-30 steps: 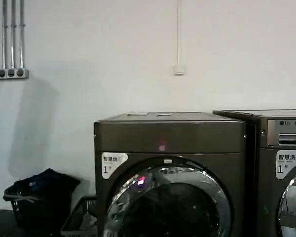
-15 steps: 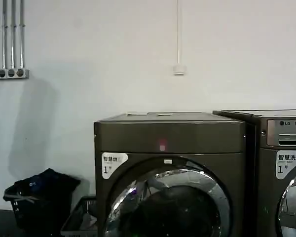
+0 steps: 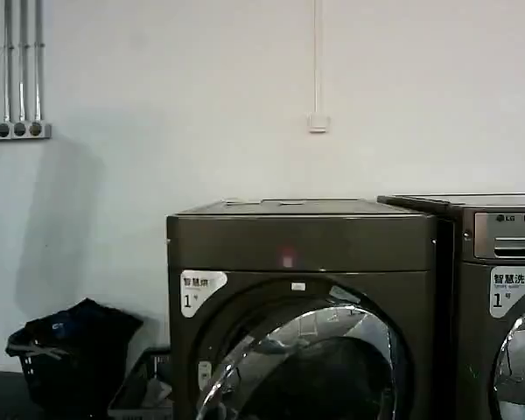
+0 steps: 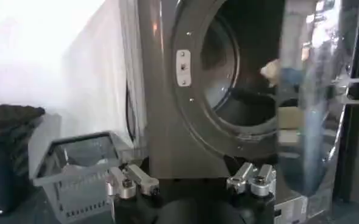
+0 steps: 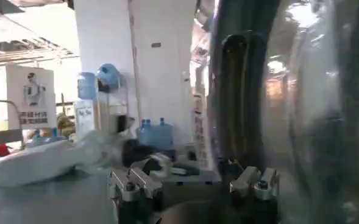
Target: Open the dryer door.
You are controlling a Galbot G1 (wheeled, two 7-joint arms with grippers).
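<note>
One chrome-rimmed dryer door [image 3: 306,367], swung ajar

Dim room, glare on chrome rim [image 3: 271,337]

right hand [image 5: 194,185]: fingers apart | dryer door [image 5: 301,103]: chrome rim just beside

Dark bronze-grey dryer [image 3: 302,241] against white wall, faint reddish light on plain panel, chrome-rimmed dryer door [image 3: 306,363] swung partly open, drum opening exposed
</note>
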